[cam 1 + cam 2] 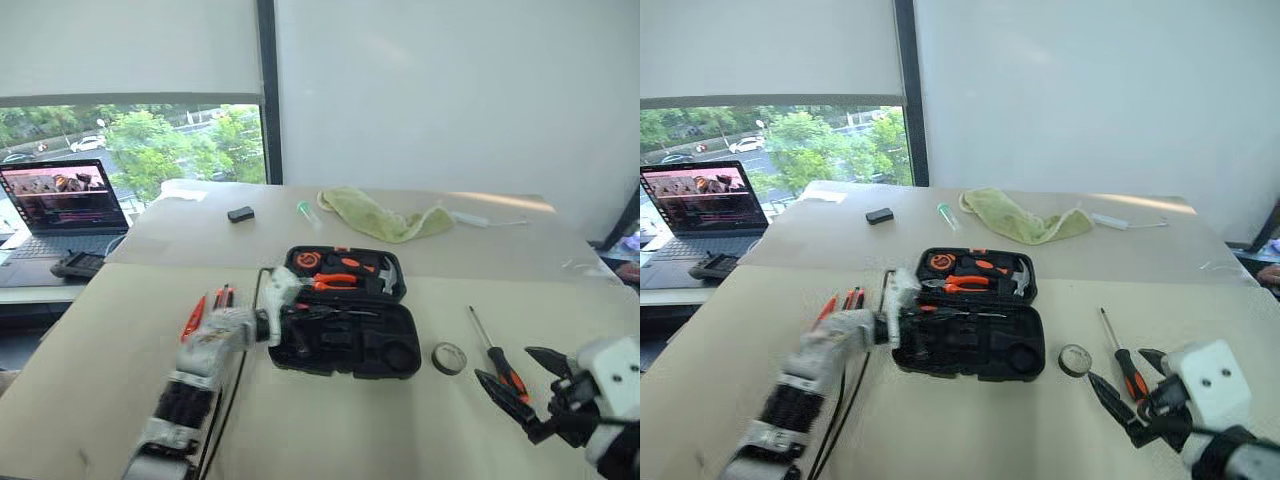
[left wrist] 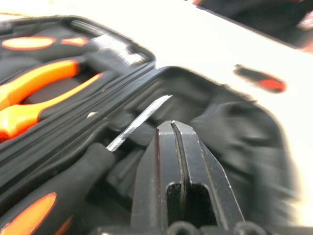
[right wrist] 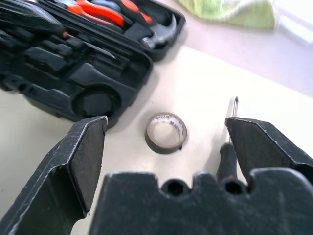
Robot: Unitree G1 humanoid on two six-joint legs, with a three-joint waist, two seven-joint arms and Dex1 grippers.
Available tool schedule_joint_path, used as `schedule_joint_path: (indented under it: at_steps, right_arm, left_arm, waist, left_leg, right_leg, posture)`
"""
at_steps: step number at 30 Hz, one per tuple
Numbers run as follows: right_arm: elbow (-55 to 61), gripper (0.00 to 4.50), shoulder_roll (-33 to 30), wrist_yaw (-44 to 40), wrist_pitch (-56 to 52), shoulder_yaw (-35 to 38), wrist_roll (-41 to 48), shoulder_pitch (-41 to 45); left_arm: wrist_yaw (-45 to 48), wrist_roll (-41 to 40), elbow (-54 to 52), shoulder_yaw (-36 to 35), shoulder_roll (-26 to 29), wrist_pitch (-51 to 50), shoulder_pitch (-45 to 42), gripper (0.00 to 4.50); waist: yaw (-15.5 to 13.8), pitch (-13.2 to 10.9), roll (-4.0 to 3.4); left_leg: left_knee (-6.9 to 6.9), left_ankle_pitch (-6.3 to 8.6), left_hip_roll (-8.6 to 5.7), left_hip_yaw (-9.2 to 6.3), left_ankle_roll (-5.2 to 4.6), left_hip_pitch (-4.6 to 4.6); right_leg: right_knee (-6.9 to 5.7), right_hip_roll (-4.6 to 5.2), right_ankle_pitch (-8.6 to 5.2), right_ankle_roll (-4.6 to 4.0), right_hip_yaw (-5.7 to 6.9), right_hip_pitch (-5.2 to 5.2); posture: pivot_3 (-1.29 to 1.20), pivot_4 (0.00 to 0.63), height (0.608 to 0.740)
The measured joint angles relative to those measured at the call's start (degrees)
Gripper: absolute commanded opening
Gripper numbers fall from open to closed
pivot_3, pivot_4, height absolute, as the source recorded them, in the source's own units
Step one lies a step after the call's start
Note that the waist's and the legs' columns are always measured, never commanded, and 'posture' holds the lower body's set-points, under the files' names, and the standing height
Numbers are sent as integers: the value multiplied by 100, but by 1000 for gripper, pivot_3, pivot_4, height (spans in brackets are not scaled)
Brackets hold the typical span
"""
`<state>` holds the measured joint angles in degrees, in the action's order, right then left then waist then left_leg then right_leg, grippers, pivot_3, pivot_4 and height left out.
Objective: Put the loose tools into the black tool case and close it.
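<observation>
The black tool case [image 1: 345,318] lies open at the middle of the table [image 1: 90,340], lid half toward 12 o'clock holding orange-handled pliers [image 1: 335,281] and a hammer [image 1: 385,274]. One long screwdriver [image 2: 73,181] already rests in the near half. The left gripper [image 2: 176,134] sits over that half at the case's 9 o'clock edge, jaws nearly together and grasping nothing. At the case's 3 o'clock lie the small tape roll [image 1: 449,357] and, just beyond it, a second screwdriver [image 1: 497,355]. The right gripper [image 1: 520,382] hovers near these, jaws spread wide and empty. Toward 12 o'clock sit a green cloth [image 1: 380,215] and a small black box [image 1: 240,214]; a laptop [image 1: 62,205] stands at 10 o'clock. Open table lies toward 6 o'clock.
</observation>
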<state>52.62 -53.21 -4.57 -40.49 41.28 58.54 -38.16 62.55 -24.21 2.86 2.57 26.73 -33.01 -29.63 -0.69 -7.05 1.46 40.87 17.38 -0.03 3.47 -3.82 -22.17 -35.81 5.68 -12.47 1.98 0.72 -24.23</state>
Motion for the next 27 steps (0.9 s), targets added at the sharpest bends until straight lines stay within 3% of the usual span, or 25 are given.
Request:
schedule_joint_path:
  at_steps: [3,5,9,15,20,23,24,27]
  right_arm:
    - [-463,4500,-635,293,-823,-45,331,556]
    - [-1041,4500,-1267,437,-1563,-347,730,1270]
    - [-1870,4500,-1661,510,-2295,-931,1015,2251]
    - [-3153,4500,-1706,452,-3240,-2039,1006,3766]
    - [-3925,4500,-1208,236,-3707,-2954,588,5073]
    - [-4186,4500,-1086,58,-3775,-3310,237,5348]
    - [-4277,3983,-1067,-44,-3789,-3441,87,5399]
    - [-4435,3122,-1047,-350,-3796,-3704,-325,5447]
  left_arm:
    - [659,-467,-439,-176,632,-270,-2,2215]
    - [1056,-823,-894,-106,917,-606,-91,2939]
    - [1284,-1213,-1489,-93,1196,-927,-165,4378]
    - [1046,-1630,-2246,-10,1245,-1302,-155,4476]
    - [572,-1733,-2763,39,1240,-1413,-89,4476]
    - [385,-1741,-2933,79,1302,-1479,-61,4476]
    - [290,-1747,-2970,75,1324,-1501,-53,4500]
    - [87,-1808,-3079,65,1350,-1581,38,4500]
  waist:
    - [-33,-20,-31]
    - [-44,-46,-14]
    - [-42,-72,3]
    - [-1,-75,-1]
    - [19,-78,-5]
    - [5,-80,-9]
    - [-13,-81,-11]
    - [-14,-82,-12]
  left_leg:
    - [6,2,-11,2,-8,2]
    - [13,-2,-11,3,-15,-4]
    - [6,-4,-11,3,-17,-15]
    - [0,-3,-10,4,-18,-28]
    - [0,-3,-10,8,-19,-28]
    - [-1,-3,-10,8,-19,-29]
    - [0,-3,-11,7,-19,-29]
    - [0,-2,-12,8,-20,-33]
  right_leg:
    - [8,6,-15,-24,-4,12]
    - [14,4,-13,-24,-5,13]
    - [37,-3,9,8,-5,10]
    - [70,-15,25,35,-6,7]
    - [76,-19,32,41,-12,7]
    - [75,-20,32,41,-9,5]
    - [75,-20,32,41,-6,6]
    - [77,-19,34,43,-8,4]
  posture:
    - [0,150,740]
    - [0,150,740]
    - [0,150,740]
    - [0,150,740]
    - [0,150,740]
    - [0,150,740]
    - [0,150,740]
    - [0,150,740]
